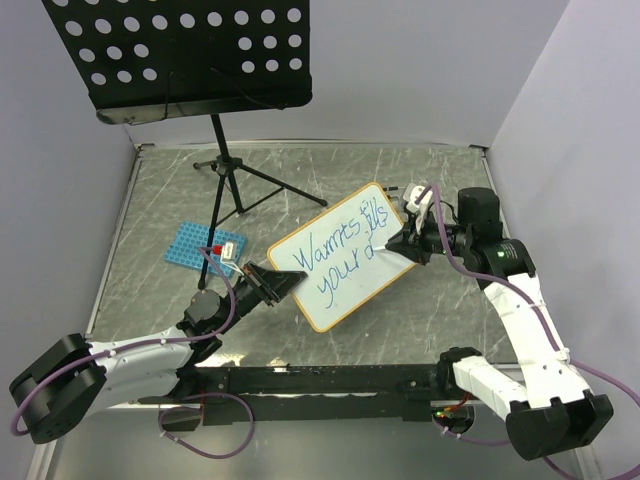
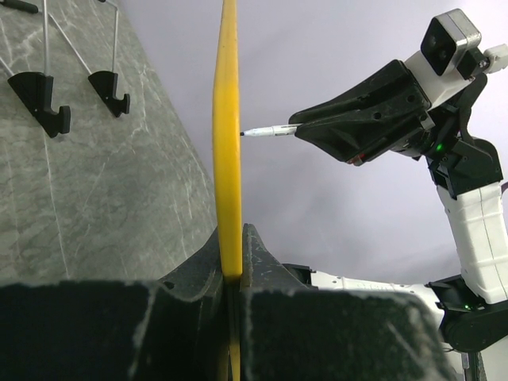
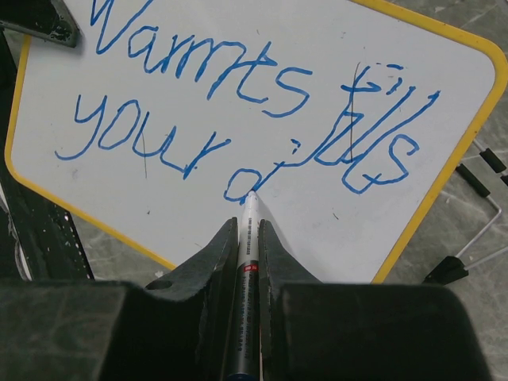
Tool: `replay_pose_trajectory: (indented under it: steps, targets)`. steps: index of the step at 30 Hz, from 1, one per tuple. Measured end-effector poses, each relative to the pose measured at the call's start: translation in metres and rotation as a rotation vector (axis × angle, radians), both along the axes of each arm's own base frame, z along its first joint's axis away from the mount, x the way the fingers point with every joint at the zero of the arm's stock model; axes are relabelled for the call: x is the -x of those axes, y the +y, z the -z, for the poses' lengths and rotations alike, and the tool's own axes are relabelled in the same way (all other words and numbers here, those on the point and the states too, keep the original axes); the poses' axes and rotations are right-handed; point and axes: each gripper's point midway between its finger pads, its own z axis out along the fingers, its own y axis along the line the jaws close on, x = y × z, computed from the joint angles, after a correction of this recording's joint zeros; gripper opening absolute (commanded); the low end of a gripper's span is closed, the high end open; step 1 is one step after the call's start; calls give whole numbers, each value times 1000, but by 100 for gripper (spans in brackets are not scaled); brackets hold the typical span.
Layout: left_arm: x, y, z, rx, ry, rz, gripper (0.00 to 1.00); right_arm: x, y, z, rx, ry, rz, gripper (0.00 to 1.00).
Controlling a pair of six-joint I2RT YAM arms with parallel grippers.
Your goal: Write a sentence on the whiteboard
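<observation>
Whiteboard [image 1: 352, 290], top external view: the board sits near the middle of the table [image 1: 330, 170], turned diagonally, with its lower-left edge at the left gripper [image 1: 277, 284] and its right edge by the right gripper [image 1: 396, 243]. The sentence [image 1: 335, 255] runs across the board in two slanted blue lines. The upper line reads roughly "Warmts fills"; the lower line reads "your" followed by the start of one more letter. A black perforated music stand [image 1: 180, 50] stands at the far side of the table. A blue perforated rack [image 1: 205, 245] lies just left of the left gripper.

Left wrist view: the whiteboard [image 2: 227, 119] appears edge-on as a yellow strip rising upright. The left gripper [image 2: 235, 274] is clenched on this edge, one finger on each face. The right gripper [image 2: 317, 128] points at the board from the right and carries a marker [image 2: 270, 130]. The marker tip meets the board face.

Right wrist view: the right gripper [image 3: 248, 226] is clamped on the marker [image 3: 249, 208], whose barrel lies between the two fingers. The marker tip rests on the whiteboard [image 3: 317, 238] at the lower edge of the small loop that follows "your". The sentence [image 3: 238, 87] fills most of the board above the tip. The yellow frame shows along the lower and right edges.
</observation>
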Motion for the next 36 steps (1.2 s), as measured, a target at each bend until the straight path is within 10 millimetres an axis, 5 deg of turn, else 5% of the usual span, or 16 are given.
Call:
replay_pose_trajectory:
  steps: [18, 36]
  targets:
    - [0, 1, -2, 6, -5, -3, 1, 9, -4, 2, 12, -10, 3, 0]
    - [3, 5, -14, 35, -30, -4, 1, 17, -4, -27, -29, -85, 11, 0]
